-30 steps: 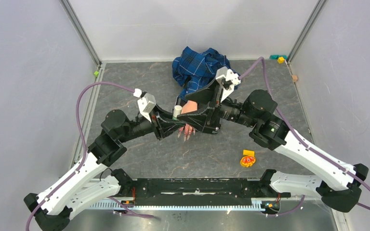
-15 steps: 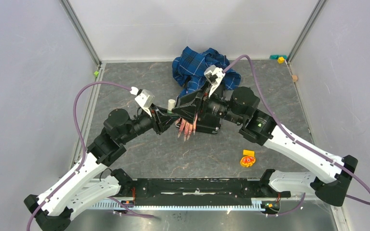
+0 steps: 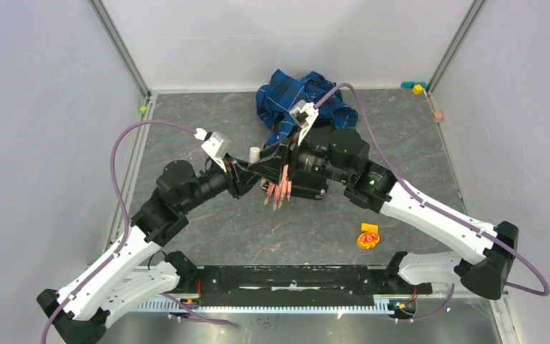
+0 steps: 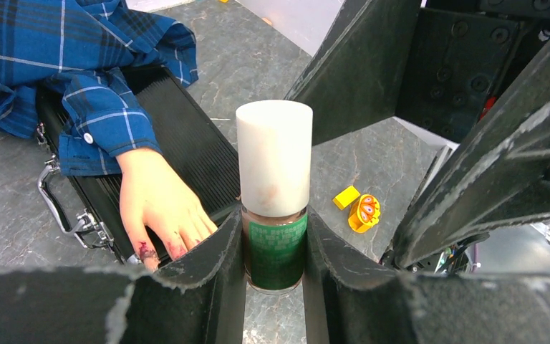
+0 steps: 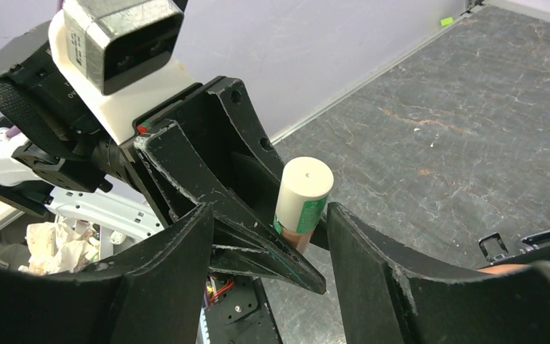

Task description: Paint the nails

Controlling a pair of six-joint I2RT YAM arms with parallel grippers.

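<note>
Two tools: left tool [image 4: 273,218] pinches the polish bottle [image 4: 273,143]; right tool [image 5: 268,211] stands half open beside it

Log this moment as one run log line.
left end effector: shut on polish bottle | right end effector: open, astride its white cap | cap: not yet gripped

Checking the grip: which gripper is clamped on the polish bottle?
The left gripper: its fingers pinch the nail polish bottle at its green label; the right gripper stands open around the white cap.
</note>
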